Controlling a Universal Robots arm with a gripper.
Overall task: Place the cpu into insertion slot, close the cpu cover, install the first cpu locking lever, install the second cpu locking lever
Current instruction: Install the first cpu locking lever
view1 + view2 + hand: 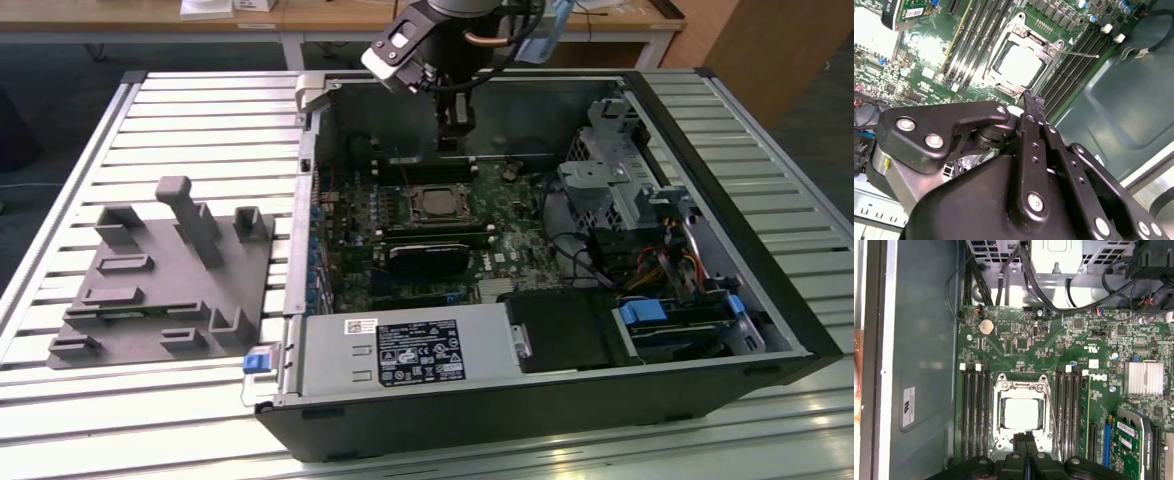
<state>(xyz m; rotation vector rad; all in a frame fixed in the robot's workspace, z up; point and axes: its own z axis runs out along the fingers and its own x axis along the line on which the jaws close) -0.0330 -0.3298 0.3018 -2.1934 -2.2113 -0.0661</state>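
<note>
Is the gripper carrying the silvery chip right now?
No: in the first wrist view the cpu lies framed by the cpu cover on the board, while the gripper is shut on nothing.

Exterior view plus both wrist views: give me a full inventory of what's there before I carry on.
computer case: one, black, open, on the table
circuit board: one, green, inside the case
chip: one, silvery, mid-board
cover frame: one, silvery, around the chip
memory slots: two banks, black, either side of the chip
power supply: one, silver, case's near corner
fixture block: one, grey, exterior view's left of the case
arm: one, dark, above the case
tool: one, black, shut, by the cover frame's edge
</note>
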